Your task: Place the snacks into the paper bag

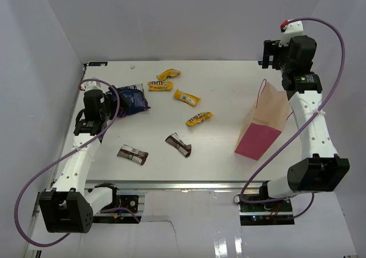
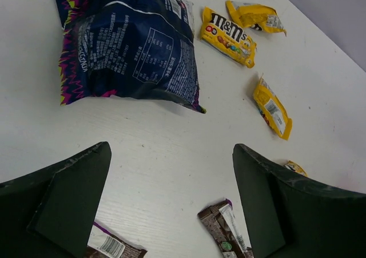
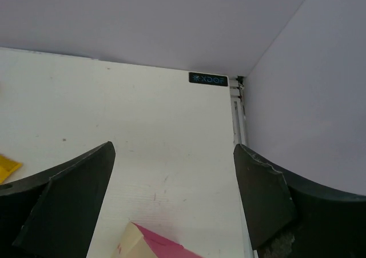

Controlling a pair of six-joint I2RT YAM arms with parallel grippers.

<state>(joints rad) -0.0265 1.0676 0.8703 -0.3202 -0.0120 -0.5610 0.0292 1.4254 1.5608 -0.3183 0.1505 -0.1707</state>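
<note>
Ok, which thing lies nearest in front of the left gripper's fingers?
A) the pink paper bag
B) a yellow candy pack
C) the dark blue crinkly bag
C: in the left wrist view the dark blue crinkly bag lies flat on the table just ahead of the open left gripper.

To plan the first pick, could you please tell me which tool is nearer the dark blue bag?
Left. The left tool is open right beside the dark blue bag, at its left edge; the right tool is far across the table, behind the paper bag.
</note>
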